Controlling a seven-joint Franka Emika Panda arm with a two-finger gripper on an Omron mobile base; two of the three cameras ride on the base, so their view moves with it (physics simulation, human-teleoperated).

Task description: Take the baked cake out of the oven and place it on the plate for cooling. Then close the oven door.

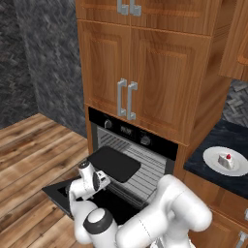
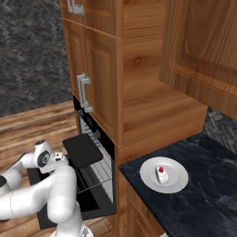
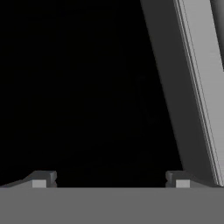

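While the pincer (image 3: 111,177) gapes wide and empty | oven door (image 1: 58,193) open right below it | cake (image 2: 161,175) on plate (image 2: 149,175) far off.

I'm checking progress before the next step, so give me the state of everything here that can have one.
oven door: open, folded down.
cake: on the plate, out of the oven.
plate: on the dark counter, holding the cake.
black tray: on the pulled-out oven rack.
gripper: open, empty, low over the door.
upper cabinet doors: closed.
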